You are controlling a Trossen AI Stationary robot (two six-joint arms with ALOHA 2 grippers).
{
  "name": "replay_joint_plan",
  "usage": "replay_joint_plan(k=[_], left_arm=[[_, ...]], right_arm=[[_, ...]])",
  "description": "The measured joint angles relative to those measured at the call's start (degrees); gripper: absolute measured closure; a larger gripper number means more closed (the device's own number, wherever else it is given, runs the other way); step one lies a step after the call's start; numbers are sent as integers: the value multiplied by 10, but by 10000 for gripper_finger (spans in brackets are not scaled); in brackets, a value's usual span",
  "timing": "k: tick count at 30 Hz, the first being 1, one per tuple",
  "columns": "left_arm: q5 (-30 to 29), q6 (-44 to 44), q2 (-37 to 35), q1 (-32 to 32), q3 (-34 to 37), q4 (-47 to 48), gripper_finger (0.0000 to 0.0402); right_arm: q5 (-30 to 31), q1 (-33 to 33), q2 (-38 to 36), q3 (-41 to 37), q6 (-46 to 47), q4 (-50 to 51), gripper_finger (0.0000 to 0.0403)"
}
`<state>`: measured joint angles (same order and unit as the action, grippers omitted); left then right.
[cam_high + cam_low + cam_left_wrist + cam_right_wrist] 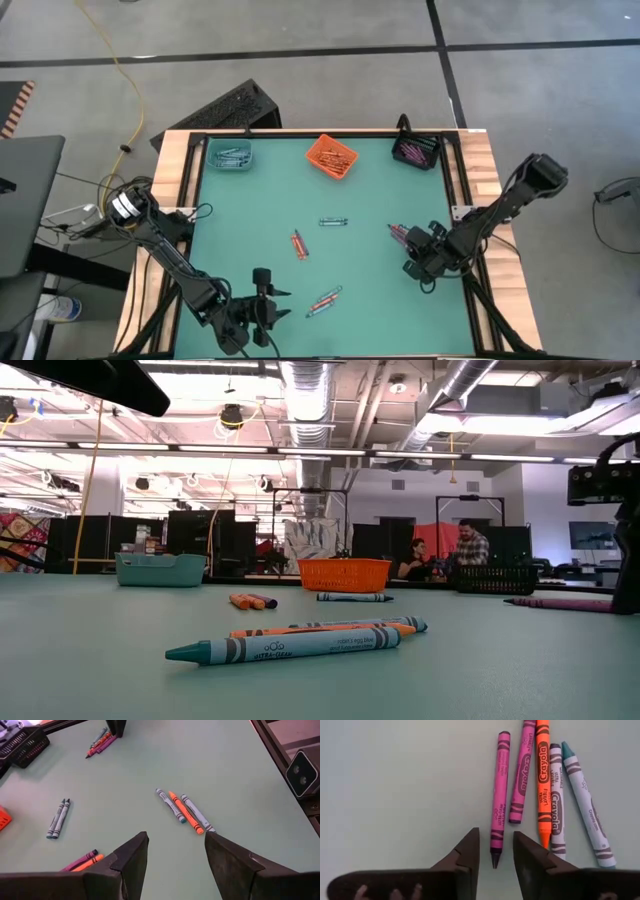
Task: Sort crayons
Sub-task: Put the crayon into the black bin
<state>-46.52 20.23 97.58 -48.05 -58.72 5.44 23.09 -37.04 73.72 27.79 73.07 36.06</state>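
Open lab hall: exposed ceiling ducts (310, 400), strip lights, partitions.

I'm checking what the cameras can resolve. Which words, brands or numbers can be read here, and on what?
"Crayola": on the orange crayon in the right wrist view.
"Crayola": on the pink crayon next to it, less sharp.
Small print on the magenta crayon, grey crayon and teal-tipped crayon: too small to read.
Label on the teal crayon in the low view: "ULTRA-CLEAN"; the finer print is too blurred to read.

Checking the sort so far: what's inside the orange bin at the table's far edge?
The orange mesh bin holds a heap of orange crayons; any lying underneath are covered.
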Motion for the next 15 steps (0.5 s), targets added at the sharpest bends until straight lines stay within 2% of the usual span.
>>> replay_joint_plan(k=[11, 15], left_arm=[[0, 0, 0, 0, 0, 0, 214], [0, 0, 0, 0, 0, 0, 214]], right_arm=[[6, -1, 42, 17, -53, -32, 386], [-3, -1, 43, 29, -68, -37, 398]])
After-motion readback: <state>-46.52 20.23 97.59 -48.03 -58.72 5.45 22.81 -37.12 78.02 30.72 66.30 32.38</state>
